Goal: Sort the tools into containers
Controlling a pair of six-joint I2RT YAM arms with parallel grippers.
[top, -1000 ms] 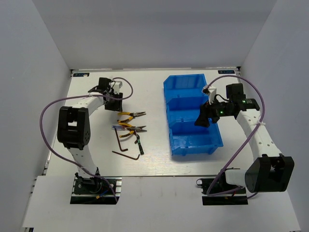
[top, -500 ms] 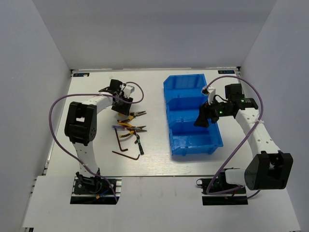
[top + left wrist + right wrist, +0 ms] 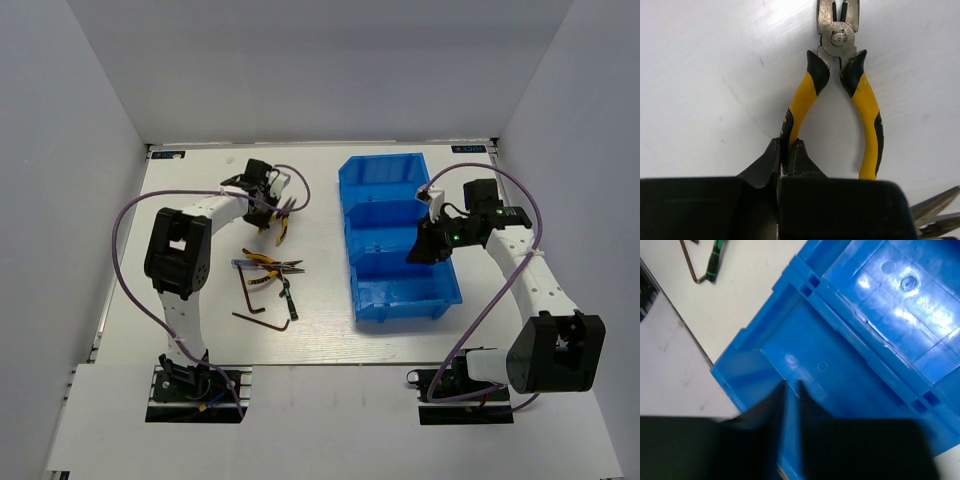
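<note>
In the left wrist view my left gripper (image 3: 788, 155) is shut on one handle of the yellow-and-black pliers (image 3: 840, 90), whose metal head points away from me. From above, the same gripper (image 3: 268, 197) holds these pliers (image 3: 281, 225) at the back left of the table. A second pair of pliers (image 3: 270, 264), two dark hex keys (image 3: 262, 316) and a short green-banded bit (image 3: 287, 296) lie below them. My right gripper (image 3: 427, 245) is nearly shut above the blue containers (image 3: 395, 290); in its wrist view the fingers (image 3: 772, 405) are over the front one.
Purple cables loop from both arms. White enclosure walls stand on three sides. In the right wrist view a hex key (image 3: 692, 262) and the green-banded bit (image 3: 715, 260) lie on the table beyond the bin's corner. The second pliers' tips (image 3: 935, 215) show at the left wrist view's lower right.
My left gripper moved right to the upper pliers and closed on a handle; the pliers swung from lying sideways to pointing to the back of the table. My right gripper closed most of the way above the bin.
</note>
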